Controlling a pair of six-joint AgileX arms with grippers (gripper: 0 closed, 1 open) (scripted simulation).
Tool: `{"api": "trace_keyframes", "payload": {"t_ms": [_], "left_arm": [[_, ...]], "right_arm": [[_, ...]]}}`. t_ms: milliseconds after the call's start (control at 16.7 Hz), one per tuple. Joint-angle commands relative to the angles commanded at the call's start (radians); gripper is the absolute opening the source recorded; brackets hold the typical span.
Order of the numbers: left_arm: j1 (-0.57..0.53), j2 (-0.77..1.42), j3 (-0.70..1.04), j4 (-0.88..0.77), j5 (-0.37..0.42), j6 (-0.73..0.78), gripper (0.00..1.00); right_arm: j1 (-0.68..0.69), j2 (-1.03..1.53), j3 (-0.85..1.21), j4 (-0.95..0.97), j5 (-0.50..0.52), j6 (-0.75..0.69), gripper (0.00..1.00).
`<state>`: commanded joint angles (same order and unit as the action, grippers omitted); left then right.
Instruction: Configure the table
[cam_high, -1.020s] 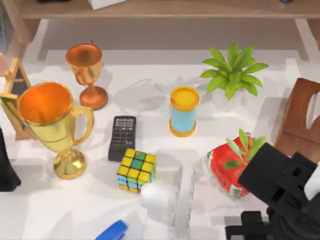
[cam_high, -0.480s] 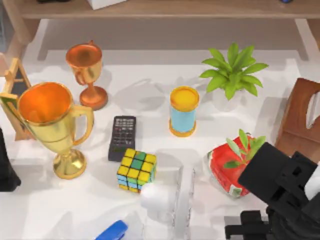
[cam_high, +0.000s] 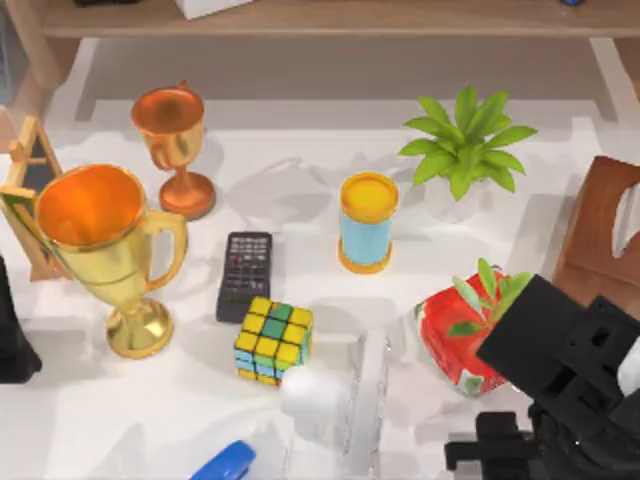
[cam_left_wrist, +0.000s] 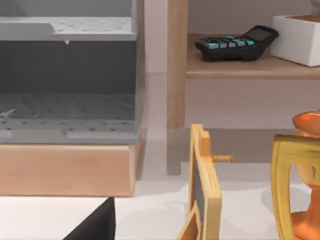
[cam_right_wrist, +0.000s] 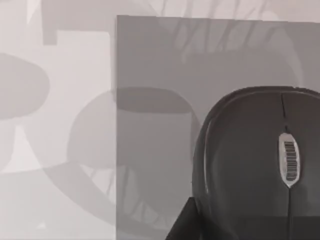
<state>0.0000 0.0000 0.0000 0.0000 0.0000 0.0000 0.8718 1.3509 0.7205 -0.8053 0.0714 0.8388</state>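
The white table (cam_high: 300, 180) carries many objects. My right arm (cam_high: 560, 370) hangs over its front right corner, with the right gripper (cam_high: 485, 452) low beside a red pot with a green plant (cam_high: 455, 335). In the right wrist view, a black mouse (cam_right_wrist: 260, 165) lies on a grey mat (cam_right_wrist: 150, 100) directly below. My left arm (cam_high: 12, 340) stays parked at the table's left edge.
A large gold trophy (cam_high: 105, 250), a copper trophy (cam_high: 175, 145), a black remote (cam_high: 245, 272), a colour cube (cam_high: 273, 340), a blue and yellow can (cam_high: 367, 222), a potted plant (cam_high: 465, 145) and a brown wooden box (cam_high: 605, 235) stand around. A small easel (cam_left_wrist: 205, 185) and a shelf calculator (cam_left_wrist: 235, 42) are near the left arm.
My right arm has shifted very slightly toward the back. Nothing on the table has moved.
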Motion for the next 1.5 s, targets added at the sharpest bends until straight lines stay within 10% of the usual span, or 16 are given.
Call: {"api": "trace_keyframes", "payload": {"t_ms": [1500], "left_arm": [[0.000, 0.000, 0.000, 0.000, 0.000, 0.000, 1.00]], "right_arm": [[-0.003, 0.056, -0.045, 0.034, 0.002, 0.011, 0.00]]}}
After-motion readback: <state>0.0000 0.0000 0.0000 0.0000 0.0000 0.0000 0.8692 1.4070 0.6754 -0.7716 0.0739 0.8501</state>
